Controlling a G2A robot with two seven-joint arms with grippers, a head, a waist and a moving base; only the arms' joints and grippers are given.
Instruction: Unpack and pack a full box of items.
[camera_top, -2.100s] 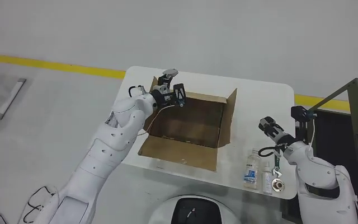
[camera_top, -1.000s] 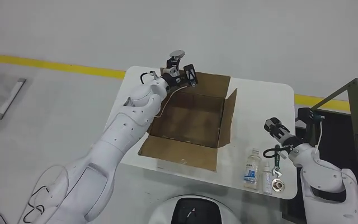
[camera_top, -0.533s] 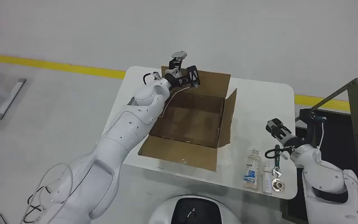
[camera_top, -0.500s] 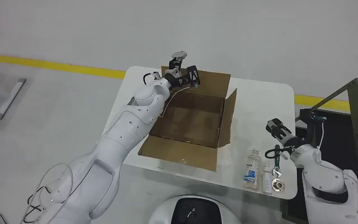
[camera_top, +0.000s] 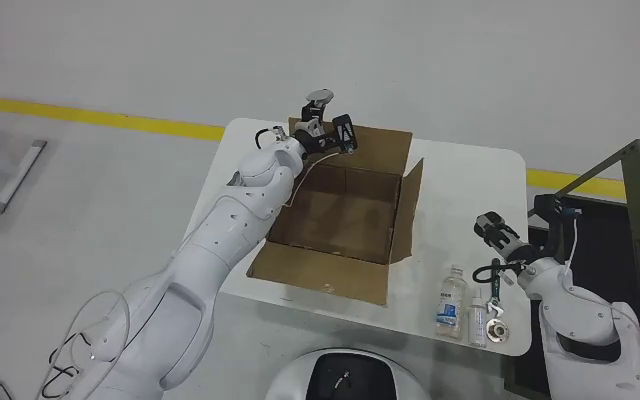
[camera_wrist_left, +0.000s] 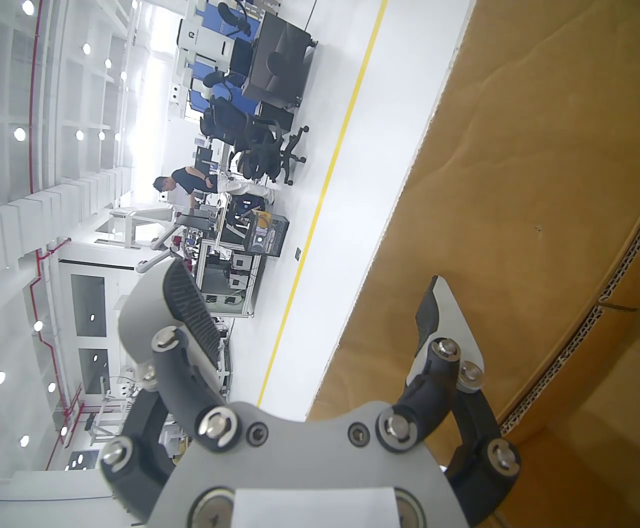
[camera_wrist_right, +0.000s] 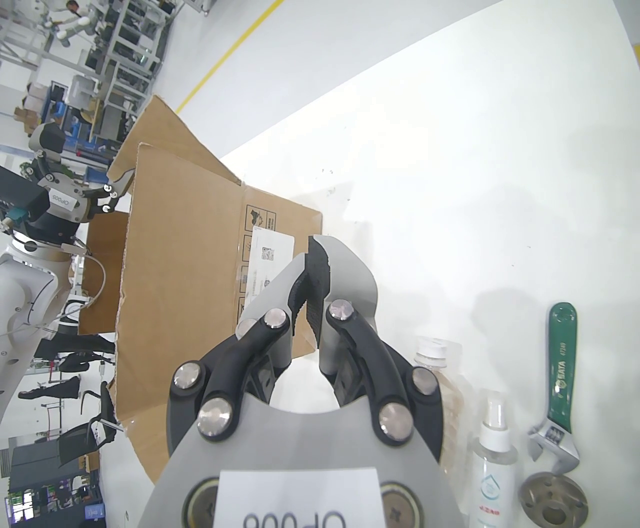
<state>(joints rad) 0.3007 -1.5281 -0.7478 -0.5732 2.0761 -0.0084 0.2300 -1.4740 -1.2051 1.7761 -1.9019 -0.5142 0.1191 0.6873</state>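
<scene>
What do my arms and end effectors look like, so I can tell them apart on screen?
The left arm and right arm have glossy white rounded shells with black wrist sections. The left end effector and right end effector match: grey metal plate, silver bolts, black linkages, pale grey fingers with black ribbed pads, white label. A thin cable loops beside each wrist.

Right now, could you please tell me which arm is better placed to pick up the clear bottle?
Probably the right. The right gripper, shut, sits near the clear bottle, while the left gripper is open at the far flap of the box, across it from the bottle.
</scene>
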